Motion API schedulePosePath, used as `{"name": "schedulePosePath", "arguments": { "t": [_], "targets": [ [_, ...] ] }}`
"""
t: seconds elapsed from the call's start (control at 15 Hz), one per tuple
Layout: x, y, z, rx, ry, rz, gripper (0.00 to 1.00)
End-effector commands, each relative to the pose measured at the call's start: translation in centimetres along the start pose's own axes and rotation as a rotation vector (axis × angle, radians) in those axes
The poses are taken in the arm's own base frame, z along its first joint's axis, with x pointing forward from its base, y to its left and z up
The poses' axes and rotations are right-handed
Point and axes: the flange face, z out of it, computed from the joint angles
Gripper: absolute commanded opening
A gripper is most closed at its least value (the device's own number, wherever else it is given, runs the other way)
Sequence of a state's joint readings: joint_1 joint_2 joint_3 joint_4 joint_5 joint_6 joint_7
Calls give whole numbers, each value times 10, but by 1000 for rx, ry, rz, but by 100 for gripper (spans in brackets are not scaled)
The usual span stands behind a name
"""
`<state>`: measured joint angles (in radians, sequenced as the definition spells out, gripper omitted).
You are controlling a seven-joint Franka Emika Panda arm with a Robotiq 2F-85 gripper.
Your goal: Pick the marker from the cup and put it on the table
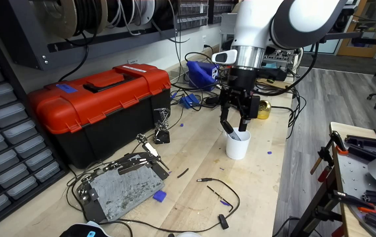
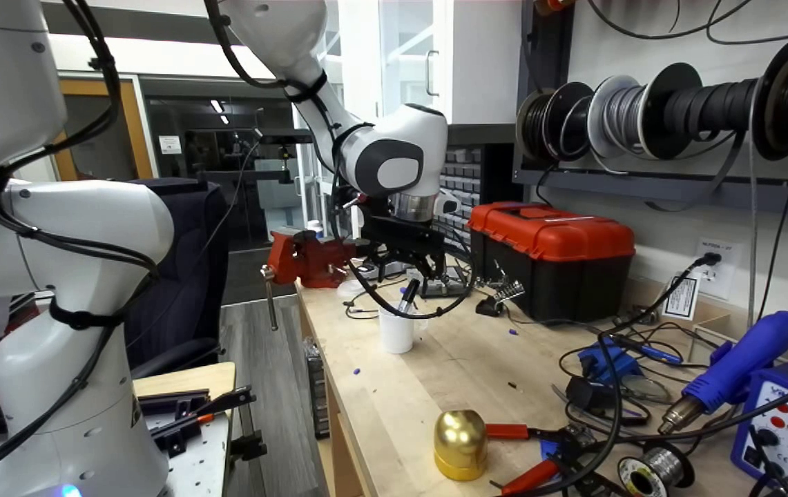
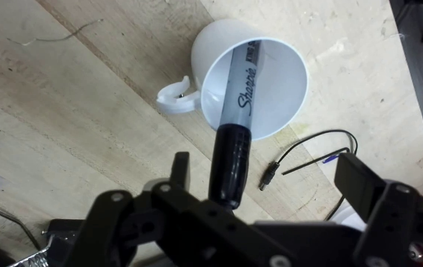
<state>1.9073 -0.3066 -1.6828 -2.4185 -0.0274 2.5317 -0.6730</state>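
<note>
The white cup [image 1: 237,150] stands upright on the pale wood table [image 1: 204,141]; it shows in an exterior view [image 2: 396,336] and in the wrist view [image 3: 285,89], with its handle. The marker [image 3: 238,100] leans in the cup. Its grey body is inside and its black cap sticks out over the rim toward my gripper; the marker also shows in an exterior view [image 2: 409,295]. My gripper [image 3: 267,176] is open just above the cup, also seen in an exterior view [image 1: 234,123]. The cap lies between the fingers, nearer one of them, with a gap visible on each side.
A red toolbox [image 1: 108,98] stands along the wall. A gold ball-shaped holder [image 2: 460,445] and a red vise [image 2: 307,259] are on the bench. A black cable plug [image 3: 269,175] and a hex key [image 3: 315,161] lie near the cup.
</note>
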Motion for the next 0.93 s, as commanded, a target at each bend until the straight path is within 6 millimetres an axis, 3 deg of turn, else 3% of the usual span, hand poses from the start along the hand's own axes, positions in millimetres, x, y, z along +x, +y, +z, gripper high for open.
{"name": "schedulePosePath", "arguments": {
  "t": [0.0, 0.13, 0.2, 0.33, 0.87],
  "targets": [
    [4, 3, 10, 2, 31, -35, 100],
    [5, 4, 15, 4, 39, -43, 100],
    [6, 5, 16, 3, 42, -45, 75],
    [8, 6, 20, 1, 44, -54, 67],
    [14, 10, 22, -9, 34, -84, 15]
  ]
}}
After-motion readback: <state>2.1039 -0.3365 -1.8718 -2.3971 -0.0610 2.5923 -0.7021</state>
